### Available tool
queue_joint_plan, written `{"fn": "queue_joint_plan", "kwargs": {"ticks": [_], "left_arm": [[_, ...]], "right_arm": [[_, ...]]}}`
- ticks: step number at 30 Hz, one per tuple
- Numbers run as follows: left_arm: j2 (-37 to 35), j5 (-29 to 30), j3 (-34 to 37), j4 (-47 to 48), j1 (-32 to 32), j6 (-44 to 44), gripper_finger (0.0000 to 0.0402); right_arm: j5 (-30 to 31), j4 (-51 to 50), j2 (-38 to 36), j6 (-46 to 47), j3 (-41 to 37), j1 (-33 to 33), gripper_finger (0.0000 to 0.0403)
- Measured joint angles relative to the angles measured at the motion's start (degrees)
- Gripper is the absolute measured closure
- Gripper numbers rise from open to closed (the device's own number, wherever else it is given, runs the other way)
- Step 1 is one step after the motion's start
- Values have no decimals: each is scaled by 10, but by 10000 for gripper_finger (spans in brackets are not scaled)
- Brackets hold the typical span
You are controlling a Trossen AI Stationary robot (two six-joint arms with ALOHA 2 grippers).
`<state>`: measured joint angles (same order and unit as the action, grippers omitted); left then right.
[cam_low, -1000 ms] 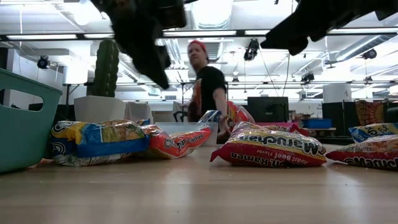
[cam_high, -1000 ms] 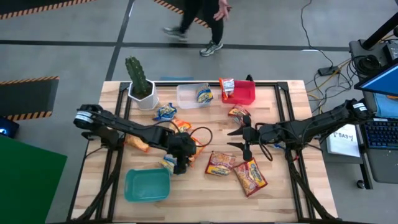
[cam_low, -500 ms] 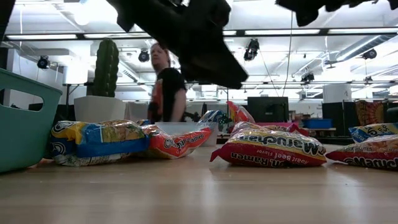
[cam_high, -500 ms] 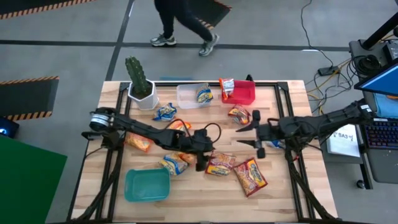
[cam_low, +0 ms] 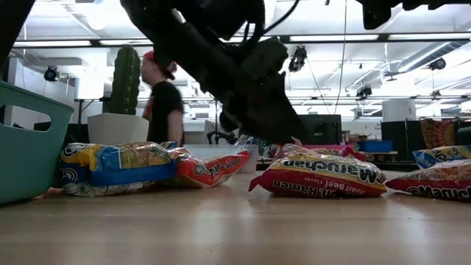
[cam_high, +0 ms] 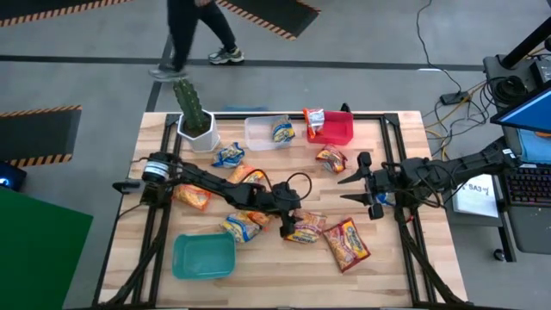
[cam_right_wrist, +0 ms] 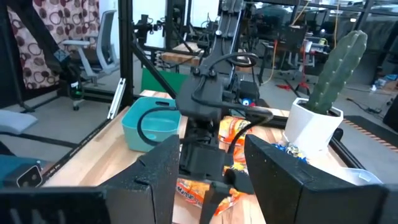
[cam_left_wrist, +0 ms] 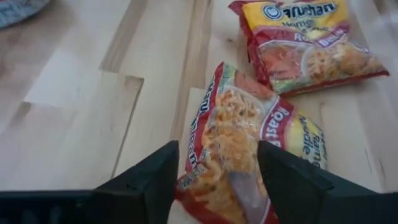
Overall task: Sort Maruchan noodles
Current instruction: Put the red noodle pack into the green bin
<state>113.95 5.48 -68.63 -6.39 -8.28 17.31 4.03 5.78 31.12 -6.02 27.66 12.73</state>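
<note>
Left gripper (cam_high: 294, 231) is stretched way out over the middle of the bench, dark two-piece fingers (cam_left_wrist: 149, 180) spread wide and angled down. Right gripper (cam_high: 357, 182) hangs over the right side, fingers parted, pointing toward the left arm.

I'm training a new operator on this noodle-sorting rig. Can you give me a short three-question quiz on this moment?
1. True or false: the left gripper has its jaws open astride a red-yellow packet.
2. Which bin holds nothing that can be seen from above? A. teal bin B. clear bin C. red bin
3. What plant stands at the table's far left corner?

Key: 1 true; 2 A; 3 the cactus in its white pot.
</note>
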Motion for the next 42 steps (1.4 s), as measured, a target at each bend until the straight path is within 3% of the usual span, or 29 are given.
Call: {"fn": "queue_joint_plan", "kwargs": {"ticks": [10,20,28,38,42], "left_arm": [[11,-1,-3,14,2,1,115],[46,-60,-2,-20,2,10,128],[49,-74,-4,-19,2,15,196],[40,-73,-11,-16,1,24,382],[28,-63,-11,-15,1,23,389]], "right_arm": [[0,0,2,-6,0,0,232],[5,-1,2,-11,0,0,232],[5,0,2,-23,0,0,232],[6,-1,2,-30,0,0,232],[6,0,2,-38,0,0,232]]}}
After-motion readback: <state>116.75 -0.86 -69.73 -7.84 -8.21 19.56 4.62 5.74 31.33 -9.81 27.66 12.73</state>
